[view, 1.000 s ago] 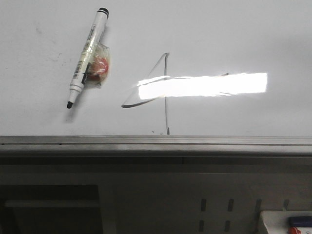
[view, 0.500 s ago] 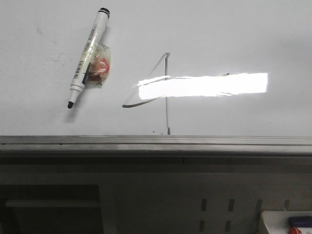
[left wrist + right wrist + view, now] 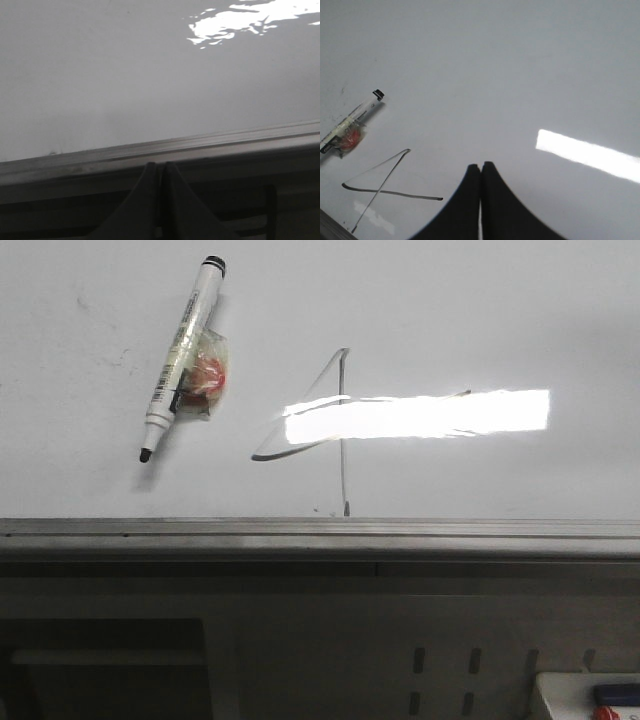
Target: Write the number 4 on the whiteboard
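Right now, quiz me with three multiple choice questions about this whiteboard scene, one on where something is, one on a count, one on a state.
1. In the front view, where does the marker lie relative to the number 4?
A. left of it
B. right of it
C. across it

2. How many markers lie on the whiteboard?
A. none
B. one
C. three

3. How is the right gripper?
A. shut, holding nothing
B. shut on the marker
C. wide open

Answers: A, the marker lies apart on the left; B, only one shows; A, its fingers meet over bare board.
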Available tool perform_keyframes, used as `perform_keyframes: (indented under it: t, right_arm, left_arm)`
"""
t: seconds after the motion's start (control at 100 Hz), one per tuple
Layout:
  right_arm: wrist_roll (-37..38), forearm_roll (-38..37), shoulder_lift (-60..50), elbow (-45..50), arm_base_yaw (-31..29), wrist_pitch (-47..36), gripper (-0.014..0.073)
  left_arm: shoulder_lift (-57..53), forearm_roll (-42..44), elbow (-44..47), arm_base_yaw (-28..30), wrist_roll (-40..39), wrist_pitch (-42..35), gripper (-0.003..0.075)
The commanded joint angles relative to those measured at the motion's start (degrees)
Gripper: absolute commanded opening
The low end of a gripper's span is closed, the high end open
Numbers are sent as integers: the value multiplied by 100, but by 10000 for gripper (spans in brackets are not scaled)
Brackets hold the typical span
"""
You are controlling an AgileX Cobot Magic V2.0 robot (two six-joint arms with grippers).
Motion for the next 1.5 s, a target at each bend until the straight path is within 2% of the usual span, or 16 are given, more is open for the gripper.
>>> perform_keyframes:
  t: [0.0, 0.49, 0.78, 0.86, 0.9, 0.95, 1.04, 1.11, 1.19, 1.26, 1.49]
  right_arm:
    - [4, -21, 26, -154, -42, -404, -66]
    - [4, -21, 26, -154, -42, -404, -66]
    - [4, -21, -323, 263, -42, -455, -66]
    - [12, -183, -364, 500, -42, -885, -66]
    - [268, -540, -373, 685, -54, -1186, -66]
    - [943, -1121, -373, 919, -112, -1618, -66]
    - [2091, -1841, -373, 1290, -433, -1778, -66]
    - [2858, -2390, -373, 1473, -847, -1466, -66]
    - [3797, -3067, -440, 1589, -1363, -728, -66]
    - [4295, -3539, -624, 1722, -1688, -219, -66]
    - [4377, -3736, -1938, 1722, -2247, 2077, -66]
  left_arm:
    - [-150, 131, 193, 144, -70, -223, -20]
    - [-138, 131, 193, 202, -70, -237, -20]
    - [-138, 131, 193, 202, -70, -237, -20]
    - [-138, 131, 193, 202, -70, -237, -20]
    - [-138, 131, 193, 202, -70, -237, -20]
    - [-138, 131, 193, 202, -70, -237, -20]
    - [-138, 131, 193, 202, -70, -237, -20]
    - [-138, 131, 193, 202, -70, -237, -20]
    - [-138, 131, 193, 202, -70, -237, -20]
    - [-138, 131, 193, 202, -70, -237, -20]
    - [-138, 131, 193, 202, -70, -237, -20]
